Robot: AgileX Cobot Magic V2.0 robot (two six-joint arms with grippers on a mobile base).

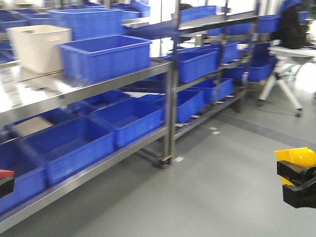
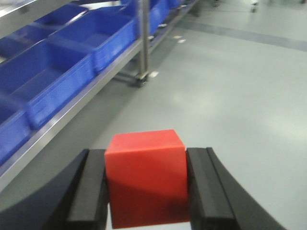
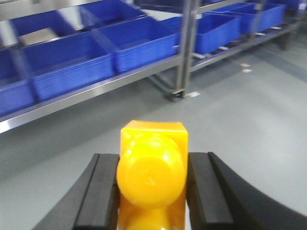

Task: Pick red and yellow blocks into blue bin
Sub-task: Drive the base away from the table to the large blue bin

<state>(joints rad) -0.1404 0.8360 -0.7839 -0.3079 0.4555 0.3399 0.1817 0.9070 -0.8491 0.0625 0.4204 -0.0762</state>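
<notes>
Left wrist-mounted view has the left end effector (image 2: pixel 146 160) clamped on the red cube (image 2: pixel 146 177), jaws flat against two opposite faces, with grey floor (image 2: pixel 230 86) beyond it. The cube looks like a light, rigid block, plastic or foam; I can't tell which. Its flat parallel sides make it easy to hold, and the grip sits square across the middle, which is where I'd want it. The smooth faces could slip if the squeeze eased, but there is little weight to pull it out.

In the front view, which is smeared, that cube shows only as a red sliver at the frame's edge, far left of the blue bin (image 1: pixel 106 57) and well below it. The bin stands open-topped on the upper shelf (image 1: pixel 148 74), with a beige tub (image 1: pixel 37 44) just to its left and behind.

Far right of the bin, and also well below it, the right end effector (image 1: pixel 298 185) is closed on the yellow brick (image 1: pixel 296 157). The right wrist view shows the jaws against the brick's flat sides, its knobbed top toward the camera. It too looks hard, hollow and light. The sides are the right place to hold it, since the rounded knobs would give poor purchase. Both pieces should survive a short drop, so I'd guess letting go over the bin's open top would do, once each is above the rim.
</notes>
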